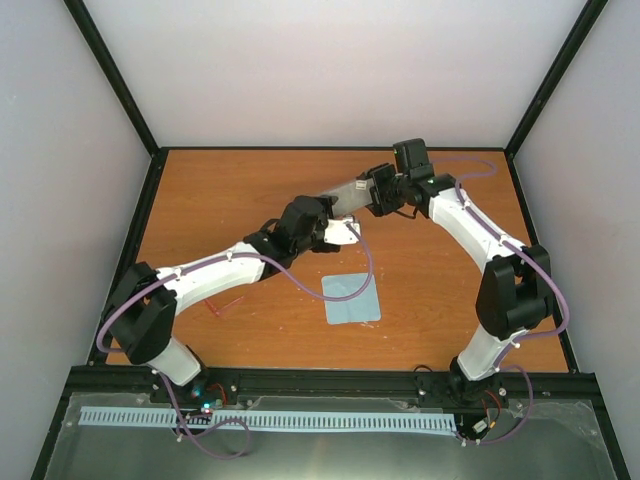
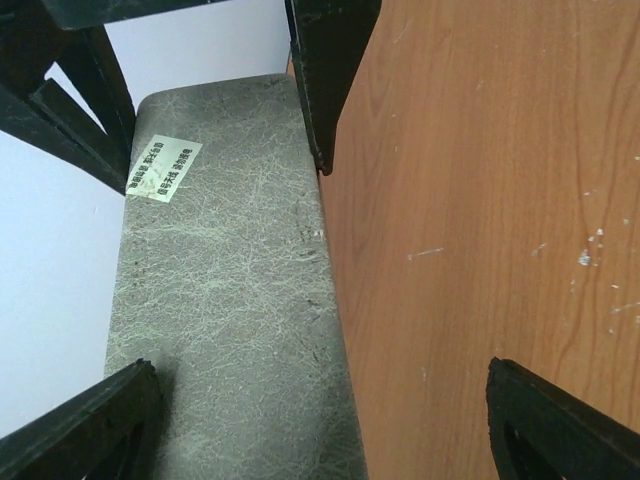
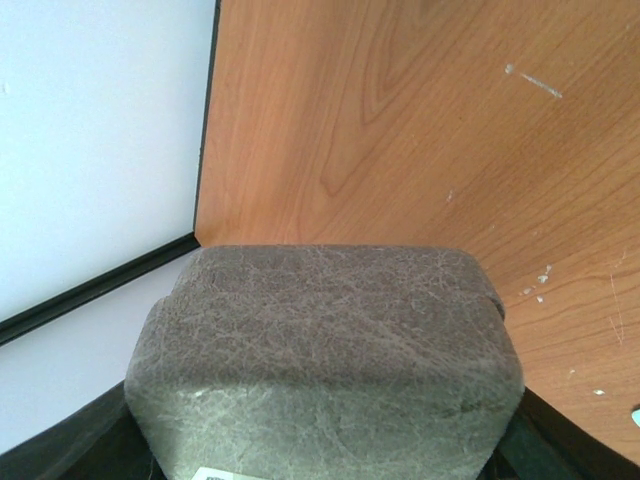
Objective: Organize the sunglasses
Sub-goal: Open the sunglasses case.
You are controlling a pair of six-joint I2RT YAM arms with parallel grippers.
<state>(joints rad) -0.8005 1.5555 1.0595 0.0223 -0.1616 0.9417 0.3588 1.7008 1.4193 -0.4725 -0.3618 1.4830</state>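
Tabletop point(image 1: 230, 190) — case point(image 3: 320, 350) in R claw point(image 1: 378, 192), cloth point(image 1: 352, 298) nr

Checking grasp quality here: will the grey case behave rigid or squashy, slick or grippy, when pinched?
The grey case is probably rigid: it shows a boxy, undented shape with the right gripper clamped on one end. Its crackled, leather-like skin looks matte, so it is likely grippy rather than slick. Its flat faces suggest it won't roll.

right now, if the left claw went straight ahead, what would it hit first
Probably the grey case, just ahead of the open left claw; the gap is hard to judge.
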